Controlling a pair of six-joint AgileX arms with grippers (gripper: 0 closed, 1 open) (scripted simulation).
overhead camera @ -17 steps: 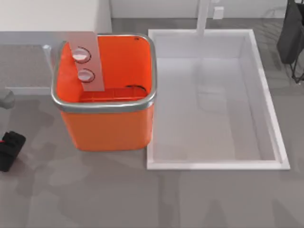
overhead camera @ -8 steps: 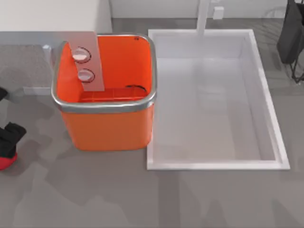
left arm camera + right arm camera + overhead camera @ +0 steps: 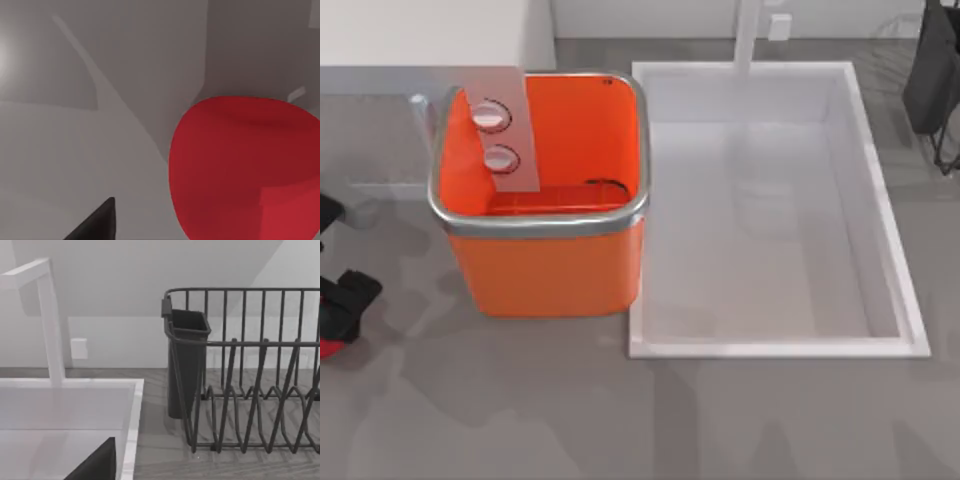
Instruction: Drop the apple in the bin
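Observation:
The red apple (image 3: 328,347) lies on the grey table at the far left edge, left of and below the orange bin (image 3: 545,270). My left gripper (image 3: 342,305) hangs just above the apple and partly covers it. In the left wrist view the apple (image 3: 240,165) looms close, with one dark fingertip (image 3: 97,225) beside it and bare table showing in the gap between them; the gripper is open. The bin has a silver rim, and the white appliance's two-knob panel (image 3: 498,140) overhangs it. My right arm stays parked facing the tray's right edge and the rack, one fingertip (image 3: 97,465) showing, gripper open.
A large shallow white tray (image 3: 880,210) sits flush against the bin's right side, with a white post (image 3: 748,35) at its far edge. A dark wire rack (image 3: 250,370) with a cup holder stands at the back right corner (image 3: 935,70).
The left gripper has shifted slightly toward the back and right, uncovering the apple, which was hidden under it a second ago. The bin and the right arm have not moved.

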